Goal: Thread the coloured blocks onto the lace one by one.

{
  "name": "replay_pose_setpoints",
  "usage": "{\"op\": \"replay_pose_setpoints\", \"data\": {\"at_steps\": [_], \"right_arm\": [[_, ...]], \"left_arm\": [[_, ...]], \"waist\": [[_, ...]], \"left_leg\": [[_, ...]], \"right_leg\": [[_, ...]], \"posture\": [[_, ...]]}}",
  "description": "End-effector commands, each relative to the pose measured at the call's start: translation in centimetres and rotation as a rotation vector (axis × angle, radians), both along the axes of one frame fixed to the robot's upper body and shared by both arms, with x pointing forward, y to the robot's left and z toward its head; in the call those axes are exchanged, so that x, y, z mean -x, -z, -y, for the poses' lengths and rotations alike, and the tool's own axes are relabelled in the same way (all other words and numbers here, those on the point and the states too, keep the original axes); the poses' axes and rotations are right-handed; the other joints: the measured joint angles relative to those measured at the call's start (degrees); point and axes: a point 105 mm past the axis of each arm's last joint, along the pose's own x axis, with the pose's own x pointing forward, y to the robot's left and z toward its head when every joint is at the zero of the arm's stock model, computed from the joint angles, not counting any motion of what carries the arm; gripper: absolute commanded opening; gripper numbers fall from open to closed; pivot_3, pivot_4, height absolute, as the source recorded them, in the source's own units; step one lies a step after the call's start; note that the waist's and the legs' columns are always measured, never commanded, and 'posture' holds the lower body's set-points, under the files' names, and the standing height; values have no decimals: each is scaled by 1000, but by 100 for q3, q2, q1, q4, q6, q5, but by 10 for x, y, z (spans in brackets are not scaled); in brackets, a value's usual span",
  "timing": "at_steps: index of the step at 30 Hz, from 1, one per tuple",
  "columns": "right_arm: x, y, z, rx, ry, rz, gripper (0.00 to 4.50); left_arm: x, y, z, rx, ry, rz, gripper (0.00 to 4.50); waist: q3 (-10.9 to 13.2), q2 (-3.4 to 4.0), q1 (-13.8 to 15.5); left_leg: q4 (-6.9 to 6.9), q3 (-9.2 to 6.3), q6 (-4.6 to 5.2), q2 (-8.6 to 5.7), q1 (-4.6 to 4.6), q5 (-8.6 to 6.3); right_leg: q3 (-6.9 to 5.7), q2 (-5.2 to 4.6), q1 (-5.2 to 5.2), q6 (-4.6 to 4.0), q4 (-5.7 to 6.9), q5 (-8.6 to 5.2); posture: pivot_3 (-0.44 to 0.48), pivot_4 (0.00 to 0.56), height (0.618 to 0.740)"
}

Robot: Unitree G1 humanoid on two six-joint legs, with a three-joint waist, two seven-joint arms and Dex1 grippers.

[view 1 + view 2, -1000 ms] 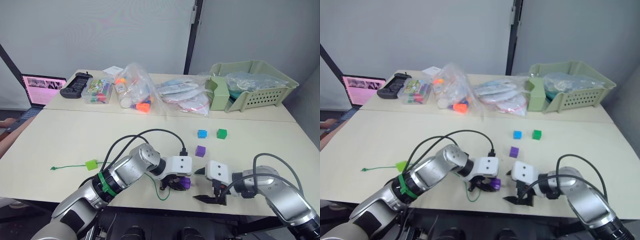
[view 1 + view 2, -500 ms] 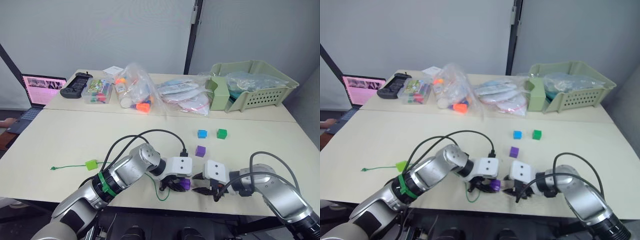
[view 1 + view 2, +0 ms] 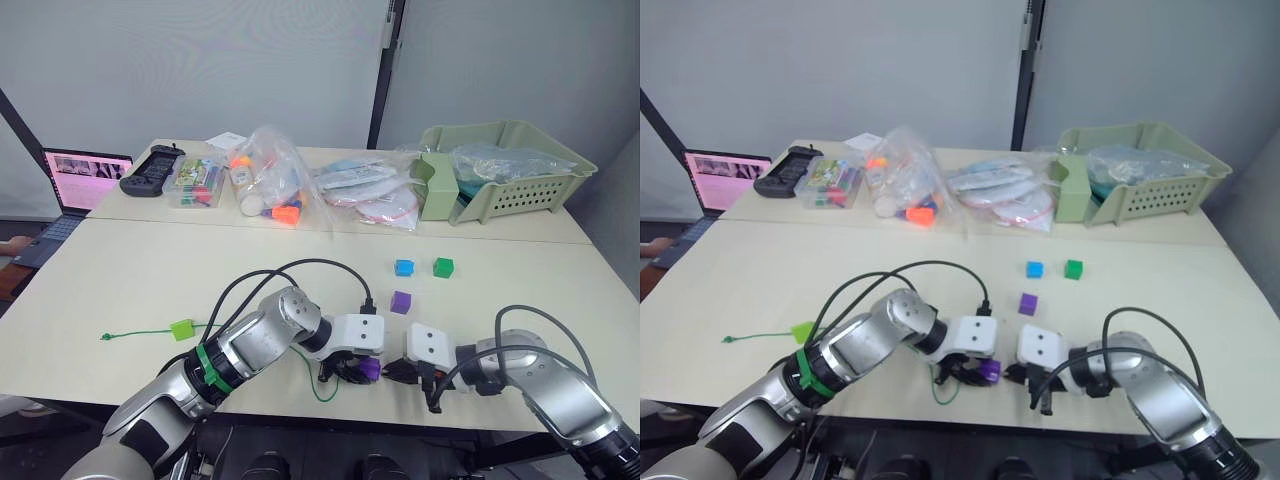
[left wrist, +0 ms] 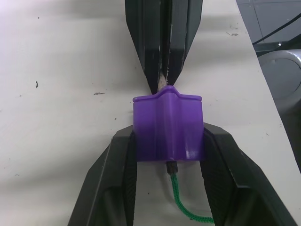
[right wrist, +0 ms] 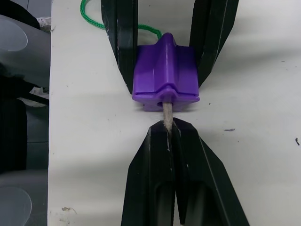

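Purple block [image 3: 369, 370] sits low centre, clamped between our left gripper's [image 4: 168, 141] fingers, the lace [image 4: 181, 202] running through it. Our right gripper [image 5: 168, 129], open and apart a second ago, now pinches the tan tip [image 5: 167, 113]. At upper right the green basket [image 3: 520, 190] holds clear bags.

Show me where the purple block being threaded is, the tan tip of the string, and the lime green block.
purple block [image 4: 168, 127], left wrist view, its front face.
tan tip [image 5: 167, 114], right wrist view, the bare stretch leaving the block.
lime green block [image 3: 182, 329], left eye view, its top.
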Motion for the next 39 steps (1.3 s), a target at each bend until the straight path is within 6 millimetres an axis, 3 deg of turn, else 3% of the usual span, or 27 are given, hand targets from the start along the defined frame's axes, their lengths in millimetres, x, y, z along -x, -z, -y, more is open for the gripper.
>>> {"op": "replay_pose_setpoints", "data": {"at_steps": [1,9,14,17,21,26,30,36,39], "right_arm": [[-4,-13,5,8,-4,59,0],[2,-14,19,27,11,50,0],[4,-15,32,43,38,53,0],[4,-16,33,42,39,58,0],[4,-16,29,36,30,63,0],[3,-16,23,25,16,72,0],[1,-18,19,17,10,79,0],[0,-18,17,12,2,82,0],[-1,-18,16,10,-1,84,0]], "left_arm": [[5,2,0,-13,27,-10,1369],[2,3,-7,-22,11,-9,1369],[0,2,-27,-45,-25,-14,1369],[-6,-2,-51,-62,-68,-7,1369],[-14,-6,-120,-155,-124,37,1369],[-28,0,-183,-276,-190,120,1369],[-37,-3,-222,-301,-246,163,1369],[-41,-1,-266,-363,-282,208,1369],[-39,-1,-272,-360,-282,191,1369]], "waist": [[0,0,0],[0,0,0],[0,0,-35],[0,1,-71],[0,0,-146],[-1,1,-125],[-1,3,-134],[-5,9,-154],[-9,15,-170]], "left_leg": [[0,0,0,0,0,0],[0,0,0,1,1,0],[-1,1,0,5,3,0],[-3,3,0,20,9,0],[-8,5,0,32,14,0],[-19,6,0,34,22,0],[-20,11,0,35,27,0],[-40,20,0,37,48,1],[-50,29,0,39,57,1]], "right_leg": [[0,0,0,0,0,0],[0,0,0,0,0,0],[0,3,0,0,0,0],[4,15,0,0,1,0],[6,25,-3,-3,1,-2],[6,19,0,-27,0,9],[6,18,0,-28,2,9],[10,24,4,-33,3,5],[17,25,5,-33,3,4]], "posture": [[0,150,740],[0,150,740],[0,150,740],[0,150,740],[0,150,740],[0,150,740],[0,150,740],[0,150,740],[0,150,740]]}}
